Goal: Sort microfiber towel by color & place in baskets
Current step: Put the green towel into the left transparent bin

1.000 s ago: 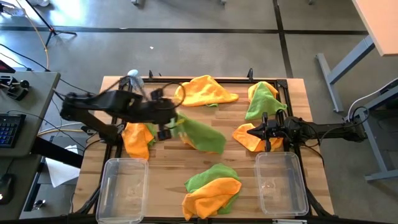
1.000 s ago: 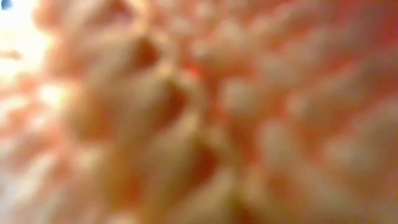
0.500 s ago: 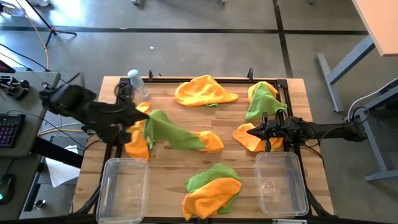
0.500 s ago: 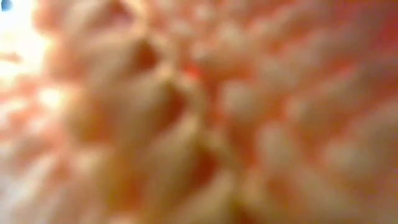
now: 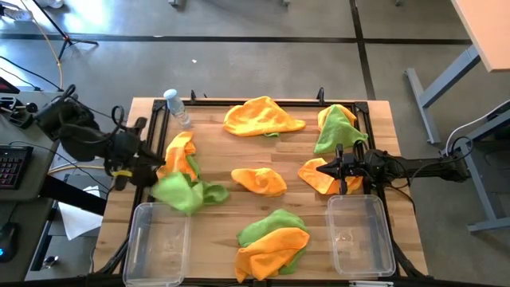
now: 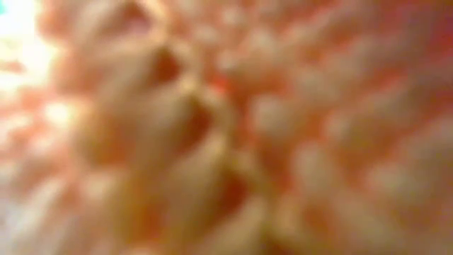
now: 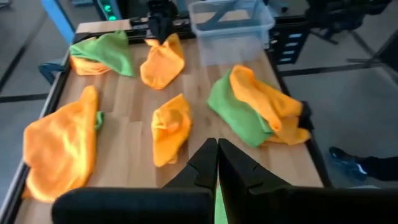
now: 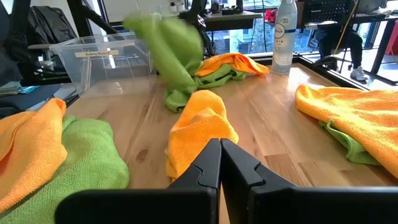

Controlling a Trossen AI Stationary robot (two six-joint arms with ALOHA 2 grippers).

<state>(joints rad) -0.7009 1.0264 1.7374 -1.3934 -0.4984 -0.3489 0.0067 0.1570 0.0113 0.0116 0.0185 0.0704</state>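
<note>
1. Presently, the left gripper [image 5: 155, 177] sits at the table's left edge, fingers together and clamped on a lime green towel [image 5: 182, 192]; the fingertips are in plain view.
2. That green towel hangs just above the rim of the left basket [image 5: 156, 243], its tail trailing onto the wooden table [image 5: 215, 223]. Whether it touches the rim cannot be told.
3. An orange towel [image 5: 180, 155] lies just beside the left gripper; a clear water bottle [image 5: 176, 107] stands behind it.
4. The right gripper [image 5: 341, 170] rests with fingers together over another orange towel [image 5: 320, 175]; whether cloth is pinched cannot be told.
5. The right basket [image 5: 361, 236] sits just in front of it.
6. The low view is wholly blocked by blurred orange fibre; nothing else can be made out there.
</note>
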